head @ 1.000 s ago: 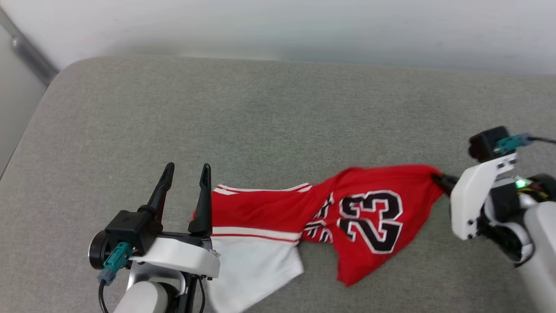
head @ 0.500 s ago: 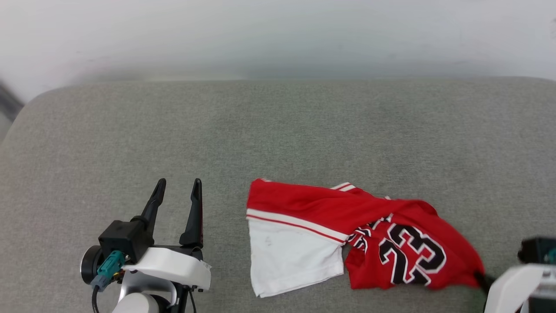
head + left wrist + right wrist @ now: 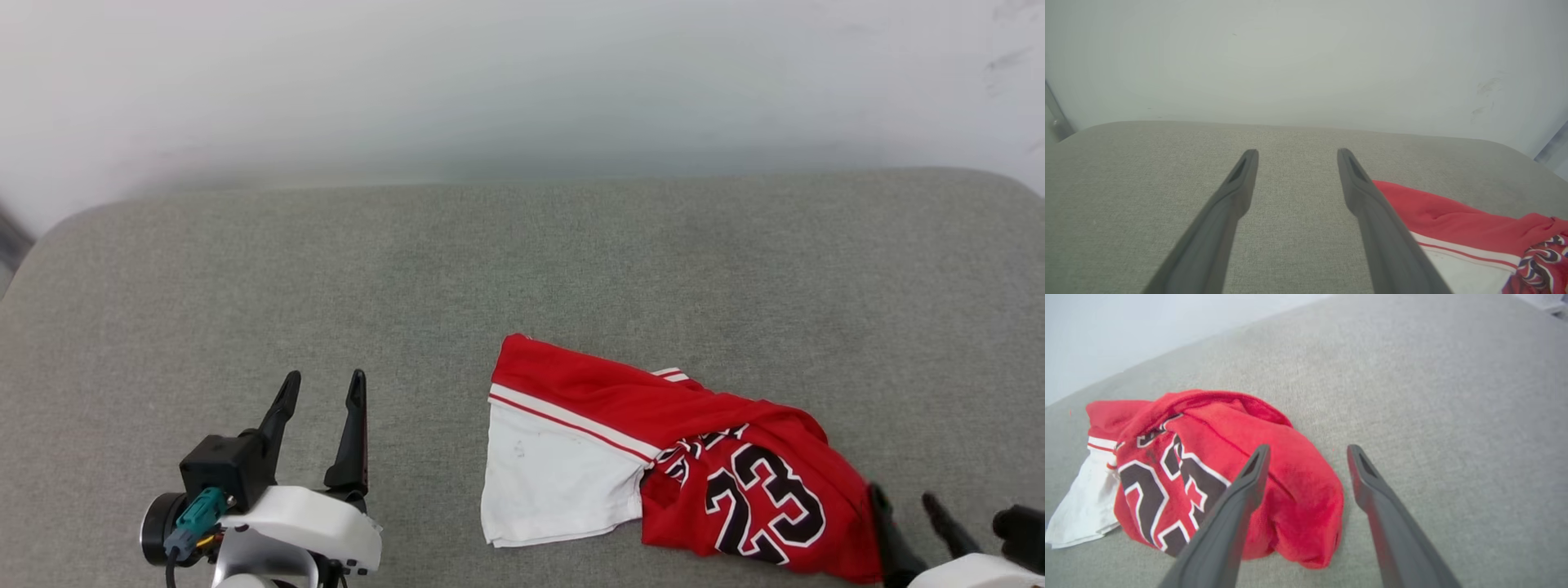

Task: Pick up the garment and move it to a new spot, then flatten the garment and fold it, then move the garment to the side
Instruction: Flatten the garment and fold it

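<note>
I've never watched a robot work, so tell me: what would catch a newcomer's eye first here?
The crumpled red garment with its black "23" and white sleeve stands out, lying right of centre on the grey padded surface. The right gripper sits at the garment's right end with its two dark fingers spread. The left gripper is at the lower left, also open, apart from the cloth.

Red jersey-style shirt, black white-edged "23", white sleeve, lies crumpled on grey fabric tabletop. Right pincer spread, empty, at its edge.
</note>
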Tool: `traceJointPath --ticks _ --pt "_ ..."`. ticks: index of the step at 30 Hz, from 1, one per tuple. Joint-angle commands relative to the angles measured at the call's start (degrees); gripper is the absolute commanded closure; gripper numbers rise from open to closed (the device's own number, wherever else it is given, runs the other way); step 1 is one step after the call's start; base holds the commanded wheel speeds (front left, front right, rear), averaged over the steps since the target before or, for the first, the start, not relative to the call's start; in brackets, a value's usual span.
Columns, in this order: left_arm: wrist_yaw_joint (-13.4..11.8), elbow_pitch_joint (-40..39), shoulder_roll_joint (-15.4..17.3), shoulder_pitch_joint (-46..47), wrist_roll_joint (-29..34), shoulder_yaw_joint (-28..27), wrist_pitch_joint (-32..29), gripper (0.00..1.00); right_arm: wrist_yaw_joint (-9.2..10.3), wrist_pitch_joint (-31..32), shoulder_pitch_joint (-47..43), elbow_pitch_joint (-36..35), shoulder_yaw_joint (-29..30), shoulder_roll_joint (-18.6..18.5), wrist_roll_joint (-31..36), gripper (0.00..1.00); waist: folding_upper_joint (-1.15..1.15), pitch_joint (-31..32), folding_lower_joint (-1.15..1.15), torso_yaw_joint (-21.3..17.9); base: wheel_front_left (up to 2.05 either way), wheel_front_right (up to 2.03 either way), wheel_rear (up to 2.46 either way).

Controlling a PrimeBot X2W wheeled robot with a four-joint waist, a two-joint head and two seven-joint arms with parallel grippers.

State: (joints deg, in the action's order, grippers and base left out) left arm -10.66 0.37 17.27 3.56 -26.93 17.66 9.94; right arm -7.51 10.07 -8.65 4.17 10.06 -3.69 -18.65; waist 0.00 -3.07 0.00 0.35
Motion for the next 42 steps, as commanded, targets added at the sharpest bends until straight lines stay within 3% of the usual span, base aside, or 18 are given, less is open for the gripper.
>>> traceJointPath --ticks 1,5,9,13,20,26,31,39,40,41,42 --pt "-0.3 0.0 0.3 -0.8 -0.1 -0.2 -0.1 0.00 0.03 -2.4 0.8 -0.4 0.2 0.2 0.6 0.00 0.00 0.6 0.00 -0.2 0.00 0.00 0.00" --pt "-0.7 -0.3 0.6 -1.5 -0.5 -0.4 -0.4 0.00 0.03 -8.8 0.6 -2.3 -0.2 0.7 1.9 0.00 0.00 1.7 0.00 -0.4 0.00 0.00 0.00" --pt "-1.0 -0.8 0.8 -2.0 -0.5 -0.5 -0.6 0.00 0.04 -9.0 -0.1 -3.6 -0.2 0.8 1.6 0.00 0.00 2.3 0.00 -0.8 0.00 0.00 0.00" --pt "-1.5 -1.6 0.8 -1.9 -0.6 -0.6 -0.8 0.00 0.03 -4.6 1.0 -3.1 0.2 0.8 0.5 0.00 0.00 2.0 0.00 -1.1 0.00 0.00 0.00" --pt "-1.0 -2.3 0.4 0.7 -0.1 0.3 -0.4 0.00 0.03 8.9 9.0 3.3 -1.2 -7.2 -3.0 0.00 0.00 -1.3 0.00 -0.1 0.00 0.00 0.00" --pt "-0.4 -2.0 -0.4 3.2 0.2 1.0 0.5 0.00 0.03 19.7 16.5 7.8 -10.2 -15.8 -7.3 0.00 0.00 -5.6 0.00 2.3 0.00 0.00 0.00" --pt "-0.1 -1.3 -1.0 4.9 0.2 1.1 1.4 0.00 0.03 24.9 22.2 10.9 -18.2 -20.6 -10.6 0.00 0.00 -8.7 0.00 3.4 0.00 0.00 0.00" --pt "0.6 0.5 -1.6 6.8 0.0 1.4 2.4 0.00 -0.09 33.1 25.2 17.6 -31.0 -23.0 -17.5 0.00 0.00 -10.4 0.00 4.0 0.00 0.00 0.00" --pt "0.6 0.7 -1.6 7.0 -0.1 1.4 2.5 0.00 -0.12 33.7 25.5 18.1 -32.0 -23.2 -18.0 0.61 0.00 -10.4 0.00 3.9 0.00 0.00 0.00" --pt "0.6 0.9 -1.7 7.1 -0.2 1.4 2.6 0.00 -0.13 33.5 25.8 18.3 -32.4 -23.2 -18.7 1.00 0.00 -10.3 0.00 3.9 0.00 0.00 0.00" --pt "0.7 1.0 -1.7 7.1 -0.2 1.4 2.7 0.00 -0.13 32.8 26.7 18.3 -32.8 -23.4 -19.1 1.00 0.00 -10.2 0.00 3.8 0.00 0.00 0.00"
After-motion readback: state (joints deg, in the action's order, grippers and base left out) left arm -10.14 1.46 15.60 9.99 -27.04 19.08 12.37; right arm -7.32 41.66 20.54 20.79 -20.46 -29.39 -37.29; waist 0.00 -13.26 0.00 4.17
